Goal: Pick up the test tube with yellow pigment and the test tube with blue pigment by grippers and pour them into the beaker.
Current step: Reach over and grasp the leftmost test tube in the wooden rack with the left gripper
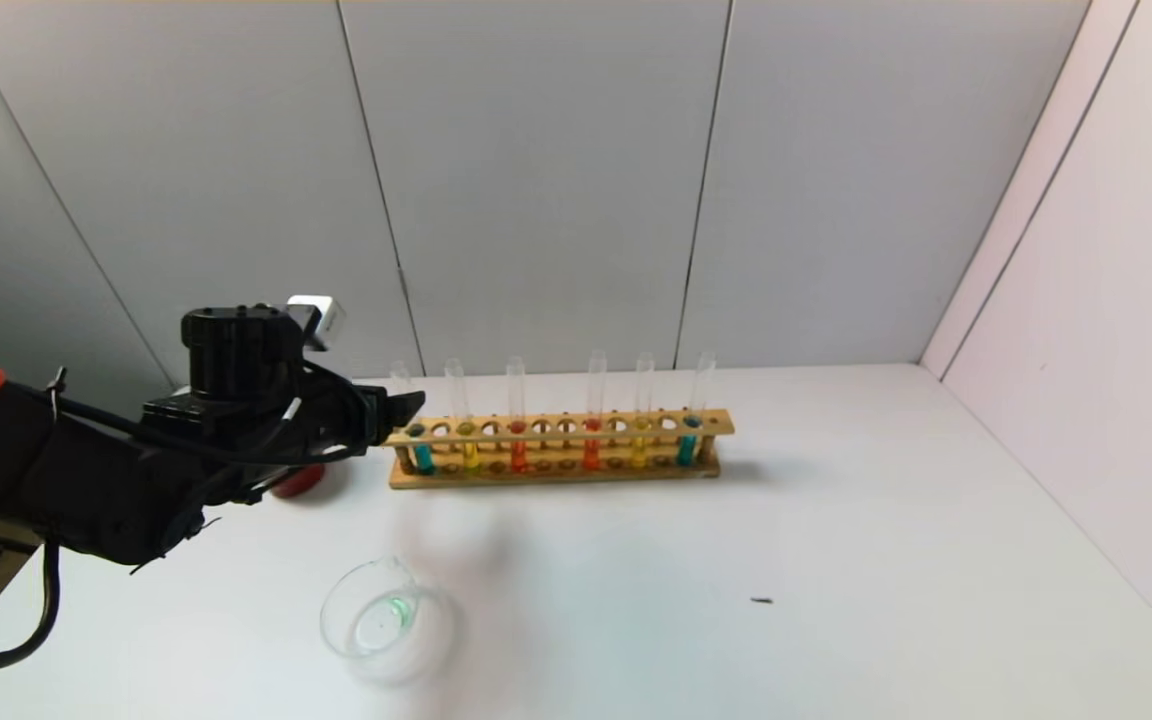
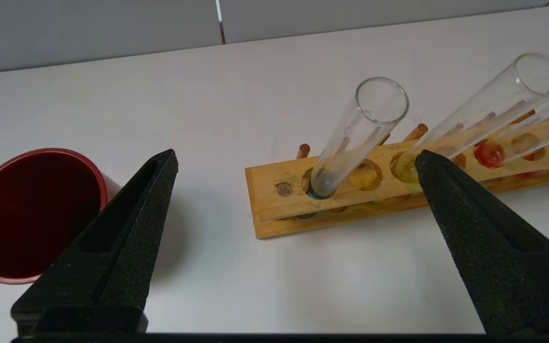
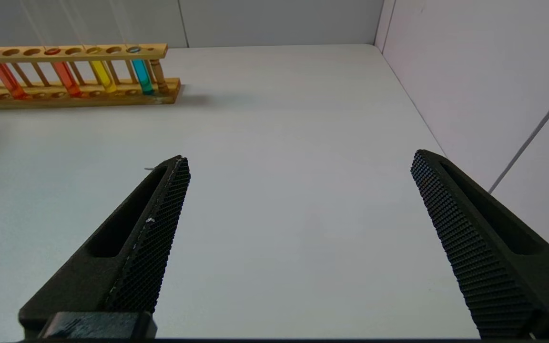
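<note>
While the table point(image 1: 836, 560) lay bare to the right, the wooden rack point(image 1: 561, 440) stood at its far side. The left gripper point(image 2: 293, 162), jaws wide apart, hovered at the rack's left end, just short of the blue tube point(image 2: 350, 143) and yellow tube point(image 2: 484, 109). The beaker point(image 1: 386, 620) sat near the front edge. The right gripper point(image 3: 298, 162) hung open, well apart from the rack.
</note>
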Robot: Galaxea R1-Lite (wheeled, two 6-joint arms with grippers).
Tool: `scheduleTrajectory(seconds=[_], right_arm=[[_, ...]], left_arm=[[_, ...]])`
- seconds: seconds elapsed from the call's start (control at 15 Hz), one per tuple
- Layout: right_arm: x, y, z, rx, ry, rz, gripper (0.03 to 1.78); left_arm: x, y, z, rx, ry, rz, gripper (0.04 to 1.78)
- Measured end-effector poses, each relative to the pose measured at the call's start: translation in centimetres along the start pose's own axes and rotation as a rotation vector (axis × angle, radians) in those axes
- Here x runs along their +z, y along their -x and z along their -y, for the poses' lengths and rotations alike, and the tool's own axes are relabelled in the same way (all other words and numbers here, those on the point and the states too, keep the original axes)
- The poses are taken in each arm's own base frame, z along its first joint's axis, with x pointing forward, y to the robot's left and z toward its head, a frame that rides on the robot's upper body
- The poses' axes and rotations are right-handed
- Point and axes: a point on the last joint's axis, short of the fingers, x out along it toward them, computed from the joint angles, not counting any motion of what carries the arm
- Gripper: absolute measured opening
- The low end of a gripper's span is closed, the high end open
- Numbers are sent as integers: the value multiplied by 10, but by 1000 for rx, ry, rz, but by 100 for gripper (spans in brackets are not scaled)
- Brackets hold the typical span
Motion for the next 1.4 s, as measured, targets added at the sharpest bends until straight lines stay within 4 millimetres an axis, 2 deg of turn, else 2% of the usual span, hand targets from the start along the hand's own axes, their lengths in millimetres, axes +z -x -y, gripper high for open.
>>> scheduleTrajectory(seconds=[0.73, 1.13, 1.27, 1.4], right_arm=[[0, 0, 0, 0, 0, 0, 170], [0, 0, 0, 0, 0, -1, 170], [0, 0, 0, 0, 0, 0, 170], [0, 0, 0, 0, 0, 0, 170]], left_arm=[[-4, -33, 10, 11, 15, 56, 175], [-9, -38, 10, 10, 14, 42, 175], [-10, -38, 10, 8, 16, 41, 169], [-10, -38, 12, 2, 15, 56, 152]])
